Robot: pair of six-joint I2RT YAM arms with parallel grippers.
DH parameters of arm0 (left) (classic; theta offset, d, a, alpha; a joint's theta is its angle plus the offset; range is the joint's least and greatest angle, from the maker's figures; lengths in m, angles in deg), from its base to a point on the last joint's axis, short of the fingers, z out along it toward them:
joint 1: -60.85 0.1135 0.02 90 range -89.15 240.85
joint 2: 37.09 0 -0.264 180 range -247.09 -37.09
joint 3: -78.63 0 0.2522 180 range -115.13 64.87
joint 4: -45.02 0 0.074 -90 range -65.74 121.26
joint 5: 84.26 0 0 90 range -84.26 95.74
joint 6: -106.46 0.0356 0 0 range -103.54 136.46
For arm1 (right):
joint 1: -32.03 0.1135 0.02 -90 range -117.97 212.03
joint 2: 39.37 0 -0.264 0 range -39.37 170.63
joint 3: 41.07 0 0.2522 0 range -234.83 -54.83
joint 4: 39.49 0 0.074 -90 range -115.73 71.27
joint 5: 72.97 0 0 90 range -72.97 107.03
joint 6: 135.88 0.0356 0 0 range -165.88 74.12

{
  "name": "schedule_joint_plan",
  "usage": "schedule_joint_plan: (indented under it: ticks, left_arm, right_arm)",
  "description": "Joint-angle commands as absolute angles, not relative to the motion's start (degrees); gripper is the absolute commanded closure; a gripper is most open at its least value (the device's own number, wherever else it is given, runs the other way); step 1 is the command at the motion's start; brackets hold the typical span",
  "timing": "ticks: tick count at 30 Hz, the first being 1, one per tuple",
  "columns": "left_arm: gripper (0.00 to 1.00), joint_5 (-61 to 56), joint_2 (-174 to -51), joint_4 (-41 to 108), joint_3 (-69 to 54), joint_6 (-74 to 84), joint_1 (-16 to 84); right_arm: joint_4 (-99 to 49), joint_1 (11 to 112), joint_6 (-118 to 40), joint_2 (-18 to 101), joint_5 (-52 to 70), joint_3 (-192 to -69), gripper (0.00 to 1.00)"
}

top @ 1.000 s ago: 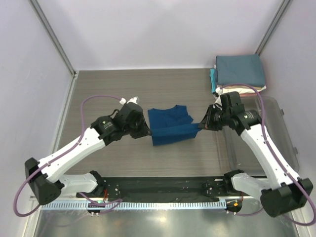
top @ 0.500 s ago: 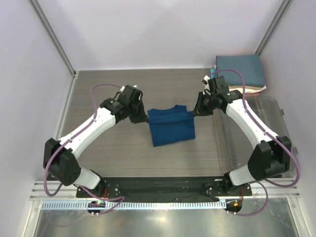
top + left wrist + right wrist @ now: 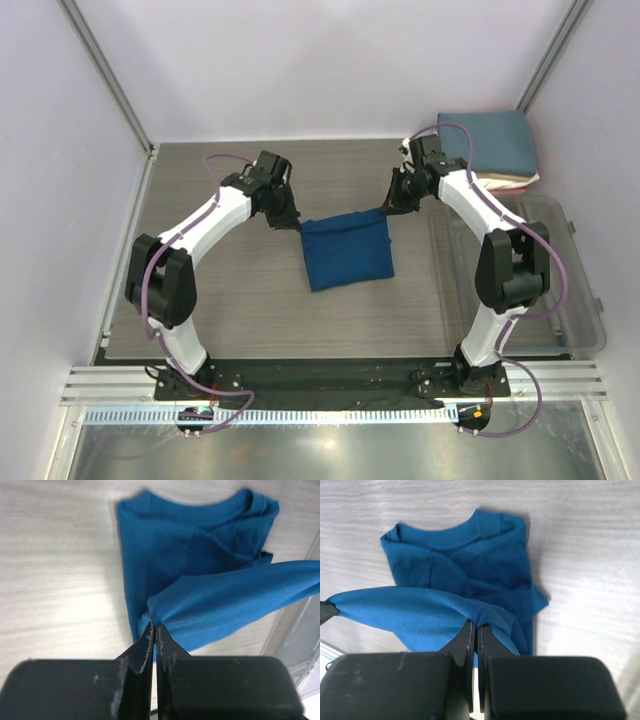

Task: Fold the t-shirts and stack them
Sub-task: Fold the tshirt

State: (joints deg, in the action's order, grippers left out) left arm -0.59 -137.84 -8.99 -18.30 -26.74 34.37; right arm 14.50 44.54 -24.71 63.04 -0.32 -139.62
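We see the blue shirt (image 3: 346, 252) lying at the middle of the counter (image 3: 230, 290), partly folded. Our left hand (image 3: 154, 627) has its fingers pressed together on a pinch of cloth at the shirt's far left corner. Our right hand (image 3: 474, 626) pinches the far right corner the same way. Between the two hands the gripped edge is pulled taut and raised off the layer below. Both wrist views show this band of blue cloth hanging above the collar and tucked sleeves, which lie flat on the counter. In the far right corner sits the stack of folded shirts (image 3: 487, 148), a slate-blue one on top and paler ones beneath. A clear bin (image 3: 575, 300) lies on the near side of that stack, along the right edge.
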Motion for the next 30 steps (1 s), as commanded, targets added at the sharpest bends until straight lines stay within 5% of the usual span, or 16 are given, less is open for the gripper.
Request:
schedule_joint_plan:
  ticks: [1, 10, 13, 14, 15, 16, 21, 30]
  left_arm:
    - [1.00, -0.15, -140.53, -11.36, -21.96, -23.62, 36.41]
    - [0.99, -0.32, -153.16, -13.38, -31.44, -22.21, 39.84]
    - [0.85, -1.46, -159.84, -17.68, -39.95, -21.68, 41.33]
    - [0.75, -1.47, -161.35, -19.17, -42.33, -21.59, 41.69]
    - [0.58, -1.56, -162.58, -21.45, -44.62, -21.07, 42.04]
    - [0.53, -1.56, -163.90, -22.86, -49.60, -20.89, 42.57]
    - [0.32, 1.78, -162.00, -27.46, -54.49, -18.87, 43.01]
    - [0.32, 0.20, -140.48, -18.84, -25.70, -17.90, 43.01]
  right_arm:
    - [12.15, 43.01, -26.28, 65.74, 1.56, -144.03, 0.99]
    - [10.66, 41.70, -26.28, 75.92, -0.02, -149.65, 0.96]
    - [10.66, 40.99, -25.93, 79.01, -2.56, -153.78, 0.50]
    - [10.83, 40.64, -25.84, 80.15, -2.57, -154.84, 0.21]
    - [10.83, 40.38, -25.58, 80.16, -2.14, -156.15, 0.07]
    - [10.83, 40.11, -25.32, 79.82, -0.91, -156.25, 0.01]
    - [8.12, 39.85, -25.05, 71.14, 1.04, -146.11, 0.00]
    - [-13.32, 40.81, -16.88, 58.37, -11.70, -111.64, 0.09]
